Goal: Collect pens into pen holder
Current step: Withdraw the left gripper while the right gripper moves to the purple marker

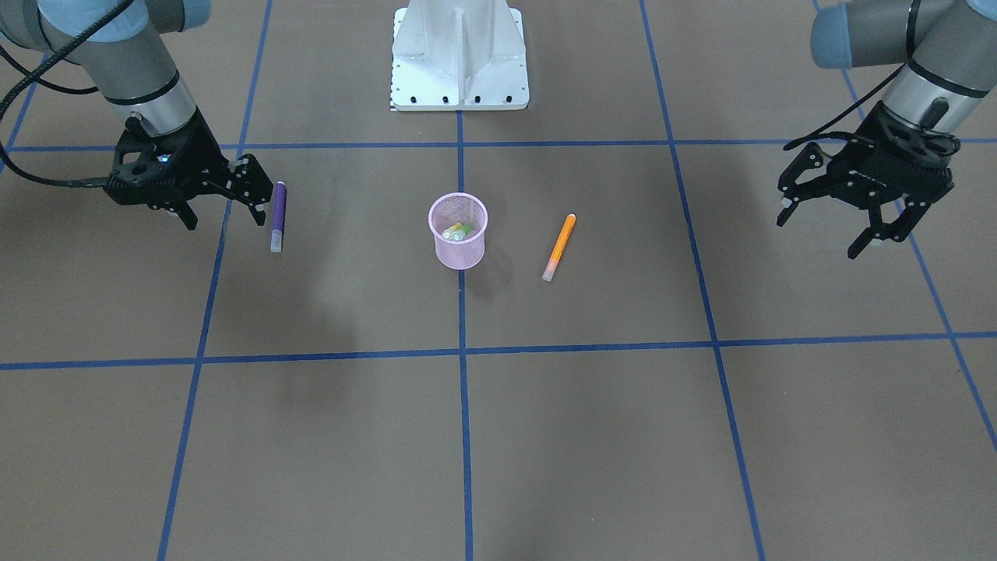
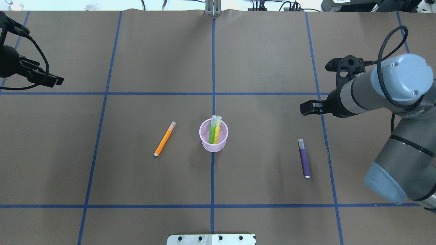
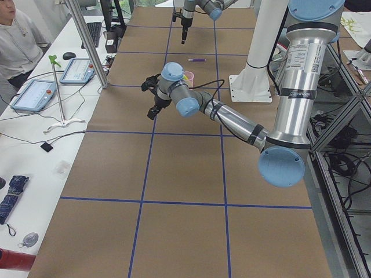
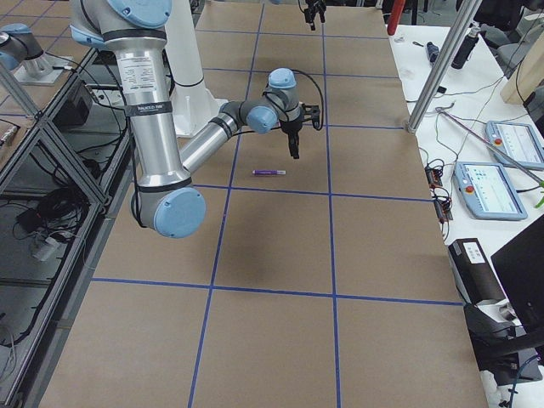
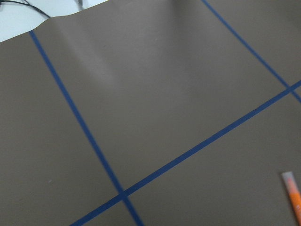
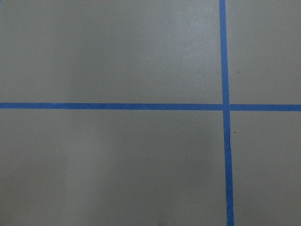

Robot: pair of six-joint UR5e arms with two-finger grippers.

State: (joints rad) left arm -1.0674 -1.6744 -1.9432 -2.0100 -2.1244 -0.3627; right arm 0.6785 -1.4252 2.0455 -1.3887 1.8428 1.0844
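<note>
- Left jaws: spread open and empty, held above the table (image 2: 153, 51) at the outer end of the robot's left side. One fingertip (image 1: 785, 212) points down toward the table surface.
- Right jaws: spread open and empty, held above the table on the robot's right side. In the front-facing view they appear just beside the purple pen (image 1: 278, 216); the overhead view shows them apart from it, further from the robot.
- Left arm (image 1: 931, 82) and right arm (image 1: 128, 66): both reach in from the table's outer edges, with a black cable running along each.
- Purple pen: lies flat on the table, well apart from the pen holder (image 2: 213, 136) on the robot's right, with its pale cap at the end away from the robot.
- Orange pen (image 2: 165, 139): lies flat on the table, near the pen holder on the robot's left, at a slant, with its pale cap at the far end. The left wrist view catches only its capped end (image 5: 292, 190).
- Pen holder: a pink mesh cup standing upright on the central blue tape line (image 2: 213, 68).
- Green pen (image 2: 212, 131) and yellow pen (image 2: 217, 131): stand side by side inside the pen holder, caps up, leaning against its rim.
- White robot base (image 1: 459, 54): sits on the table behind the pen holder.
</note>
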